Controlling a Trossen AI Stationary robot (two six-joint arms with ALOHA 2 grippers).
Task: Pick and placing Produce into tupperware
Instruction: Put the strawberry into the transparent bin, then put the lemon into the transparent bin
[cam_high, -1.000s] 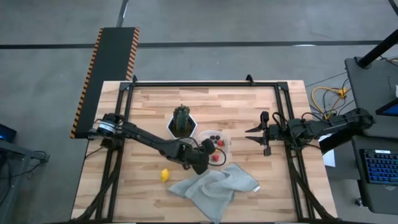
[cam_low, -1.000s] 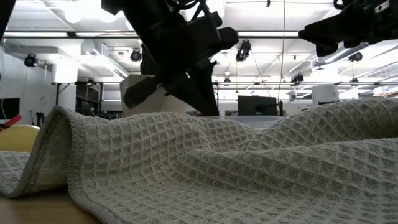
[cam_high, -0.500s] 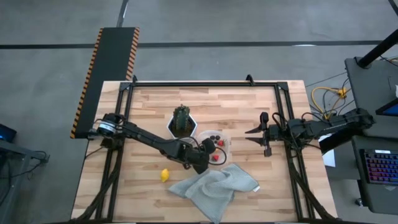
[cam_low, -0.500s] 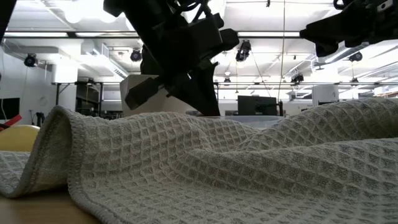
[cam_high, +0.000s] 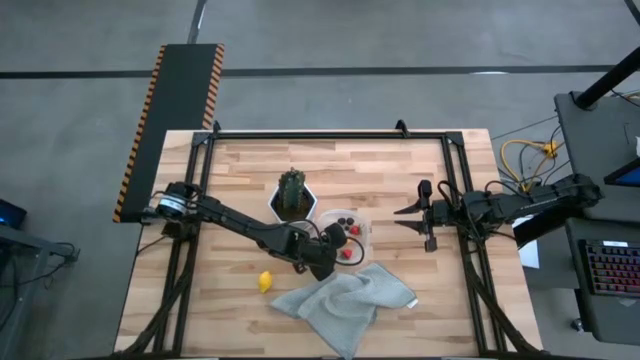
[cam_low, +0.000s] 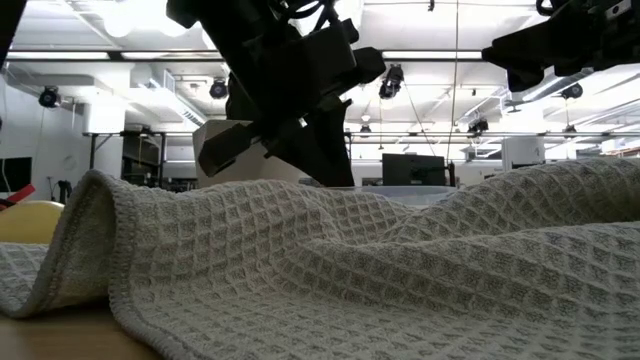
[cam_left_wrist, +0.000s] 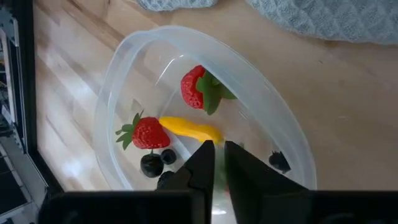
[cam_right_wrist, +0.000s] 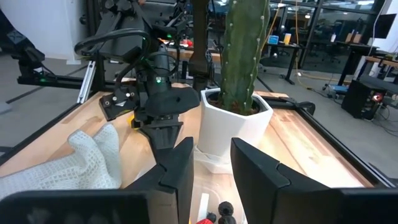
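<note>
The clear tub (cam_high: 348, 236) stands on the table beside the white pot, its rim (cam_left_wrist: 112, 106) filling the left wrist view. In it lie two red strawberries (cam_left_wrist: 194, 87) (cam_left_wrist: 148, 132), a yellow piece (cam_left_wrist: 189, 129) and dark berries (cam_left_wrist: 151, 165). My left gripper (cam_high: 333, 252) hangs over the tub's near side, pointing down, its fingers (cam_left_wrist: 217, 155) shut to a thin slit with a bit of green showing in it. A yellow fruit (cam_high: 265, 281) lies on the bare wood to the left. My right gripper (cam_high: 405, 218) waits open, off to the tub's right. My left gripper points down into the tub from above. A bit of green (cam_left_wrist: 219, 177) shows in the slit between its fingers; I cannot tell whether the fingers touch it or whether it lies below them in the tub.
A green cactus (cam_high: 292, 190) in a white hexagonal pot (cam_right_wrist: 236, 124) stands just left of the tub, toward the far side. A rumpled grey waffle cloth (cam_high: 345, 298) lies near the front edge and blocks most of the low view (cam_low: 350, 270). Bare wood lies at the far side.
</note>
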